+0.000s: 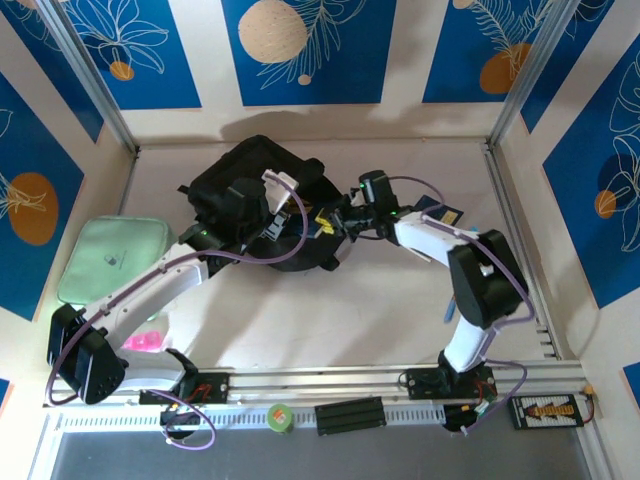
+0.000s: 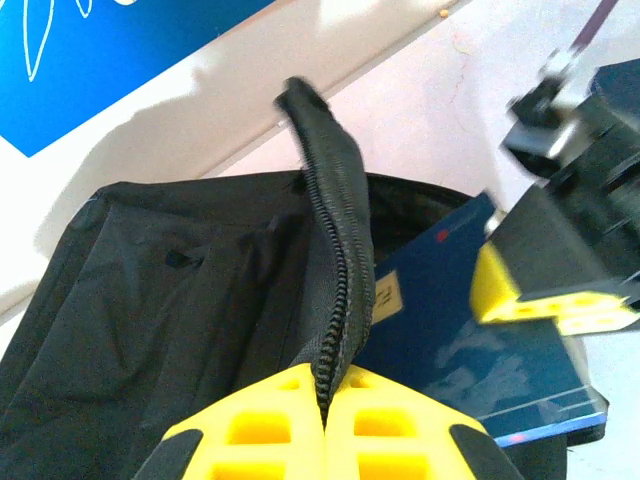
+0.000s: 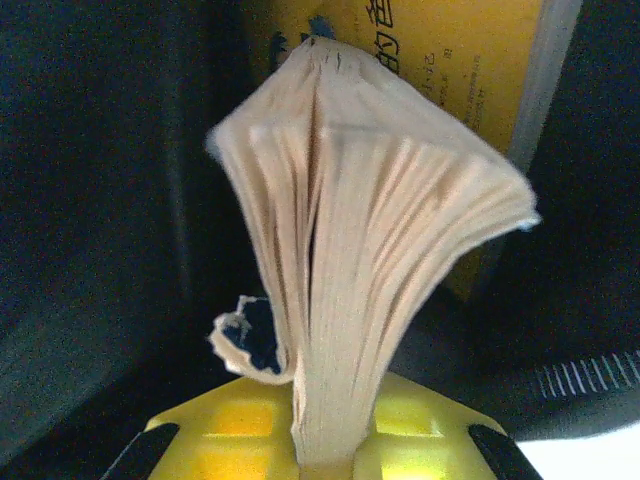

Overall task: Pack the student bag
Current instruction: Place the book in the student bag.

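In the overhead view the student bag (image 1: pixel 245 170) lies on the far middle of the table (image 1: pixel 400 300), a little to the left. The left arm reaches from the near left corner to the middle of the bag, where the left gripper (image 1: pixel 275 222) holds the black fabric up high. The right arm bends in from the near right, and the right gripper (image 1: pixel 328 222) is at the bag's right edge. A mint-green pouch (image 1: pixel 115 258) lies close beside the bag at the left wall. In the left wrist view the left gripper (image 2: pixel 325 425) has its yellow fingertips pressed together on the bag's zipper edge (image 2: pixel 335 260), which stands up as a black ridge. The bag's body (image 2: pixel 170 290) spreads to the left. To the right of the ridge a blue book (image 2: pixel 450 345) lies slanted in the opening, with the right gripper (image 2: pixel 540 300) at its far right corner. In the right wrist view the right gripper (image 3: pixel 325 455) is clamped narrowly on the book (image 3: pixel 370 250), whose cream pages fan out above the fingers. A yellow printed cover (image 3: pixel 460 60) stands behind it, and the bag's dark interior (image 3: pixel 100 200) surrounds both.
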`<state>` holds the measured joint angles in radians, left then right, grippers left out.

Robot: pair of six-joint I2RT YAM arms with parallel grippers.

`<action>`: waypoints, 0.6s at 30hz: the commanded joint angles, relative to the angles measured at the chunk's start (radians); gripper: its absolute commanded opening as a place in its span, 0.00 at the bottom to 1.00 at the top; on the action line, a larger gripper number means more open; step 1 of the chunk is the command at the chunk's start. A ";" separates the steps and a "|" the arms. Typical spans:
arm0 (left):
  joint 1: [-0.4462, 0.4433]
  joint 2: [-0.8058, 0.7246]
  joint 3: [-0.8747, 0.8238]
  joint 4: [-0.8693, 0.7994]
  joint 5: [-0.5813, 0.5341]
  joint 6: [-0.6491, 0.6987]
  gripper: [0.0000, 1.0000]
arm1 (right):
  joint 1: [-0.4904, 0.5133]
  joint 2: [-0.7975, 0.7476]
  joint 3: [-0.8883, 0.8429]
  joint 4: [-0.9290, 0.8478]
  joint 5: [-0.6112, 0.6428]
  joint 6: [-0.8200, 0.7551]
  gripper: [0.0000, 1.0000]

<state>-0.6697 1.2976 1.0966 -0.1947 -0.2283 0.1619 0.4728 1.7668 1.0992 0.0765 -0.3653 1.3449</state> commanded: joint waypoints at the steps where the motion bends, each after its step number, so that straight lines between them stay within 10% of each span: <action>1: -0.003 -0.043 0.009 0.122 0.026 -0.022 0.00 | 0.037 0.065 0.054 0.166 0.041 0.046 0.00; 13: -0.001 -0.046 -0.001 0.130 -0.012 -0.038 0.00 | 0.143 0.323 0.194 0.350 0.248 0.041 0.03; 18: 0.002 -0.051 -0.020 0.122 -0.034 -0.039 0.00 | 0.133 0.334 0.209 0.251 0.232 0.067 0.22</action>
<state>-0.6697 1.2892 1.0725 -0.1593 -0.2474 0.1356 0.6094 2.1029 1.2800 0.3817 -0.1574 1.3945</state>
